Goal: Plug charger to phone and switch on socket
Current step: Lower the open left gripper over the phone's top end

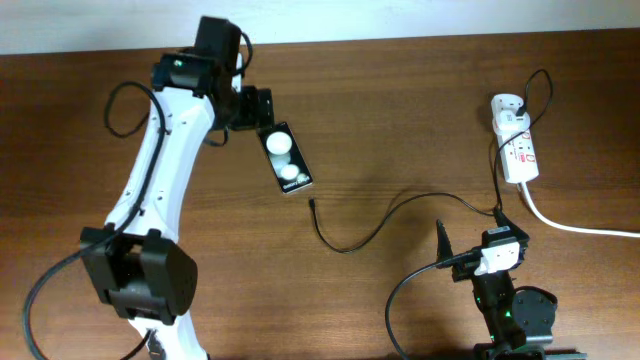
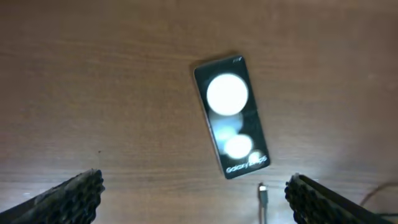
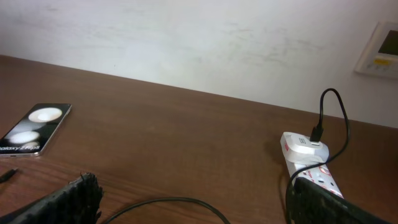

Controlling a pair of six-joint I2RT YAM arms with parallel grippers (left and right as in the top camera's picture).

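The black phone [image 1: 285,160] lies screen up on the brown table, with two white spots showing on its glass [image 2: 230,115]. My left gripper [image 1: 258,112] hovers open just beyond its far end, and nothing sits between the fingers [image 2: 196,202]. The charger's black connector tip [image 1: 313,204] rests loose just past the phone's near end [image 2: 262,191]. Its thin cable [image 1: 400,205] curves right to the white adapter [image 1: 507,108], which is plugged into the white socket [image 1: 518,150]. My right gripper [image 1: 470,235] stands open and empty [image 3: 193,208] near the front edge, above the cable.
A thick white cord [image 1: 580,228] runs from the socket off to the right edge. A pale wall rises behind the table's far edge [image 3: 186,43], with a wall panel [image 3: 380,50] at the right. The left arm [image 1: 150,190] stretches across the table's left side.
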